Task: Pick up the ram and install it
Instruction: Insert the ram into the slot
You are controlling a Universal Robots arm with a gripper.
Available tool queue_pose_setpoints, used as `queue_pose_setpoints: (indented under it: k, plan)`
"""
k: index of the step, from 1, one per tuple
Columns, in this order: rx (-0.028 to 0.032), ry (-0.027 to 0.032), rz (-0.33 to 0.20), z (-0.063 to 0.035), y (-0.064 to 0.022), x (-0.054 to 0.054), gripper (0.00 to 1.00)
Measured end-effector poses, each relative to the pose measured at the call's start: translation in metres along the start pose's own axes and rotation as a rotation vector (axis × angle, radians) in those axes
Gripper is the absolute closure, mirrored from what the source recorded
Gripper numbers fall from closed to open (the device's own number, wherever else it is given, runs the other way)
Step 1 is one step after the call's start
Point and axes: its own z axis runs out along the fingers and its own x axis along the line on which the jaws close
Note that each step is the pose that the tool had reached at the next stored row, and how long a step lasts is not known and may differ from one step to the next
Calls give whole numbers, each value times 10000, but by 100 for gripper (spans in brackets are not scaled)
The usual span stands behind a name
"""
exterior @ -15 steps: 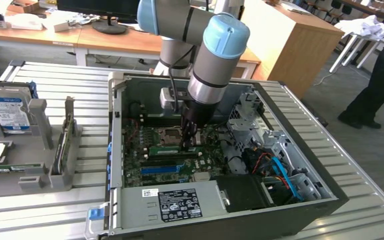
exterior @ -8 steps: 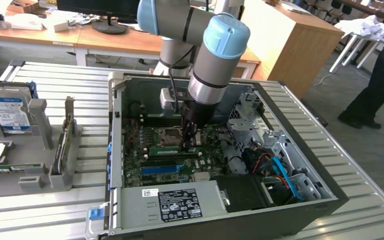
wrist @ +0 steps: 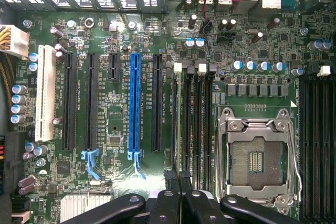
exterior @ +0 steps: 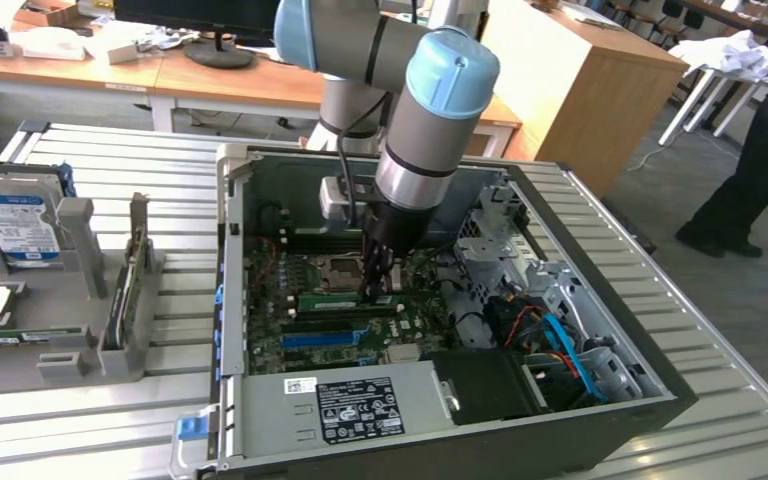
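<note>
Nearest the exterior camera: power supply (exterior: 357, 405) at the front of the open PC case (exterior: 624, 405), lid off, so the arm has a straight drop to the motherboard (exterior: 271, 345).

Next back is the blue PCIe slot (exterior: 320, 339), then the ram (exterior: 337, 299), between that slot and the CPU socket (exterior: 337, 270). The ram stands on its thin edge in the DIMM area. Its long axis runs across the exterior view, parallel to the blue slot, contacts down toward the board. Looks lined up with a slot; can't confirm it's fully latched.

The gripper (exterior: 381, 288) comes down vertically at the ram's end on the exterior view's right. On the wrist view the gripper (wrist: 178, 178) has both fingers pressed together, right over the DIMM slots (wrist: 191, 119). Can't tell if they pinch the thin board or just bear on its top edge. My read: vertical approach keeps force in line with the slot.

Further off, on the exterior view's left: parts rack (exterior: 84, 330) holding a hard drive (exterior: 17, 225) upright.
</note>
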Motion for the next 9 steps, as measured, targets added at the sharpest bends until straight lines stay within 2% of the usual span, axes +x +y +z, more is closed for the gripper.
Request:
queue_pose_setpoints:
  k: [9]
  plan:
    - [0,0,0,17,-1,1,88]
